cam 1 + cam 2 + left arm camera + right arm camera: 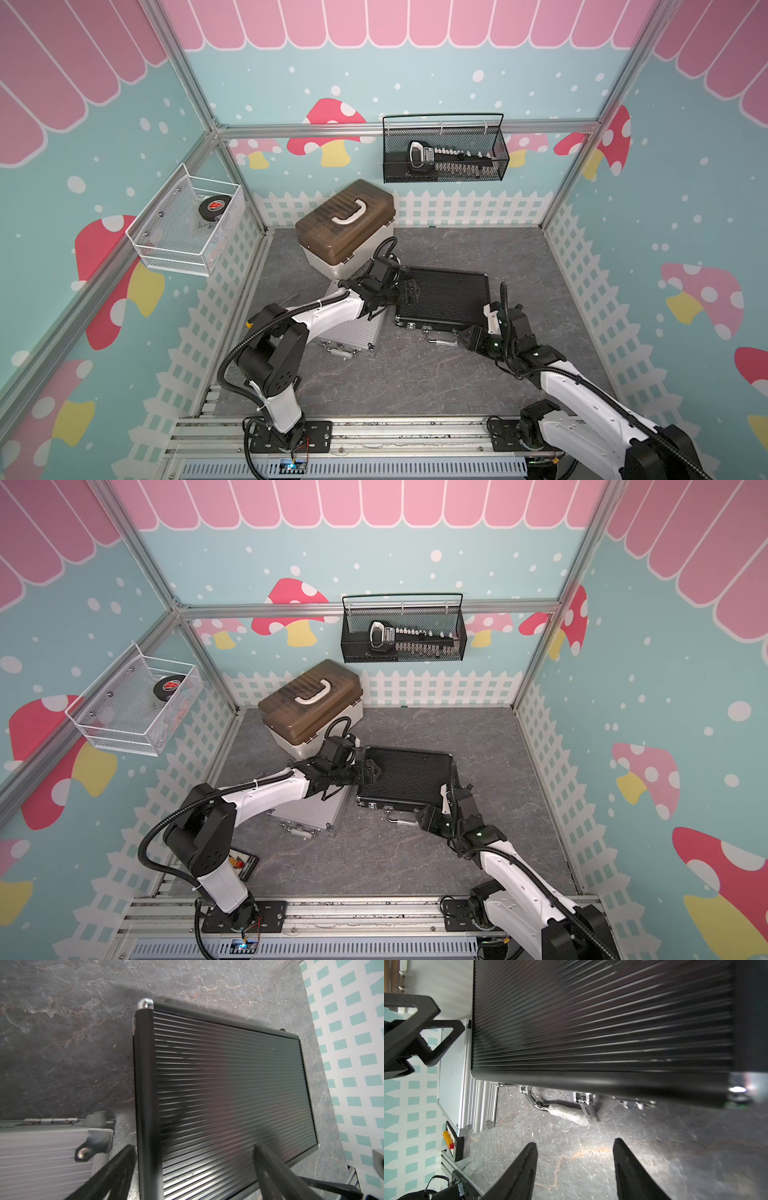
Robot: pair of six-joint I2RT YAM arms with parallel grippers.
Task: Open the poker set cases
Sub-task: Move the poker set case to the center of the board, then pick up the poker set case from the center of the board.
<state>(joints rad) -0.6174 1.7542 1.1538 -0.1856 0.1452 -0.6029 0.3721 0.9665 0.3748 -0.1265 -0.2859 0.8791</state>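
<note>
The black poker set case [446,297] lies flat and closed mid-table in both top views, with its chrome handle [441,341] on the floor at its front. The silver case [351,336] lies to its left, partly under my left arm. My left gripper [409,291] is open and straddles the black case's left edge [145,1084]: one finger [122,1159] stands outside it, the other [268,1159] over the ribbed lid. My right gripper [574,1142] is open above bare floor in front of the handle [566,1112] and a chrome latch [583,1101], holding nothing.
A tall cream box with a brown lid [345,232] stands behind the cases, close to my left wrist. A black wire basket [444,149] hangs on the back wall and a white mesh basket [187,224] on the left wall. A small component board [243,862] lies front left.
</note>
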